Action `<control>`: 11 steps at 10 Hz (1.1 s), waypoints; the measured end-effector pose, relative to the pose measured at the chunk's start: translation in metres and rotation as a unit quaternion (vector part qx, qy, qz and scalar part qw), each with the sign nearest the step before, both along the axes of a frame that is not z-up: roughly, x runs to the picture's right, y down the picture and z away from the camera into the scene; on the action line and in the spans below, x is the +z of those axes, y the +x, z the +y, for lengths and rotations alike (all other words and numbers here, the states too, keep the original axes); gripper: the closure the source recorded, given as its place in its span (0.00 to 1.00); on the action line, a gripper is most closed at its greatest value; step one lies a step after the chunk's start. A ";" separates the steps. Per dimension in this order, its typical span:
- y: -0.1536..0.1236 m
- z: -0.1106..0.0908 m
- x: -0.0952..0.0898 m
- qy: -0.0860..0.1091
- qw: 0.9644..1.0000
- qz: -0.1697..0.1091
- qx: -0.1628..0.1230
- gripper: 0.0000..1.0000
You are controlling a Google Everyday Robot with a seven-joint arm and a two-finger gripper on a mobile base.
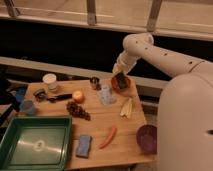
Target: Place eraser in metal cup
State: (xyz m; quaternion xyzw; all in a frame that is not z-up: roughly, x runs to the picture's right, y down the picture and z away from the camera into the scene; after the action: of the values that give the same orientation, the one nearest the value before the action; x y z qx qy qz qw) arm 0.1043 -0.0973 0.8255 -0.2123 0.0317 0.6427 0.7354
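Gripper (120, 77) hangs over the back of the counter (100, 122), on the end of your white arm (150, 50), which reaches in from the right and bends downward. It is clamped on the eraser (122, 82), a small dark block held clear of the counter top, tilted rather than level. You see it directly in front of an orange-brown bowl (114, 86) at the back edge.

Metal cup (94, 82) stands upright to the left of the gripper, near the back edge. The eraser is apart from it, not above it.

Clear plastic cup (105, 95) stands just in front of the metal cup and slightly to its right, between the metal cup and the bowl.

Further left you have a white cup (50, 81), a black-handled tool (57, 97) lying flat, and a round orange fruit (78, 96) with a bunch of dark grapes (78, 110) in front of it.

A banana (126, 107) lies below the bowl. An orange carrot-like piece (108, 136) and a blue sponge pad (84, 146) lie near the front edge. A purple bowl (146, 138) sits at the front right corner.

A green tray (35, 125) sits at the front left, with a small blue cup (27, 106) behind it.
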 end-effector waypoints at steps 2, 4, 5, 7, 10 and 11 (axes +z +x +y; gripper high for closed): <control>0.002 0.004 0.001 0.006 1.000 0.009 -0.002 1.00; 0.004 0.002 0.003 0.034 0.999 0.024 -0.005 1.00; 0.000 -0.004 0.005 0.041 0.999 0.024 -0.013 1.00; -0.015 -0.016 0.011 0.053 0.998 0.012 -0.030 1.00; -0.040 -0.025 0.018 0.067 0.997 -0.015 -0.040 1.00; -0.049 -0.027 0.020 0.070 0.996 -0.030 -0.036 1.00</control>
State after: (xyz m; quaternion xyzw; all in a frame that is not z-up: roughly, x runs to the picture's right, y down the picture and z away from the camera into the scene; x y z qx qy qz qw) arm 0.0552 -0.1245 0.8459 -0.1779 -0.0276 0.6096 0.7720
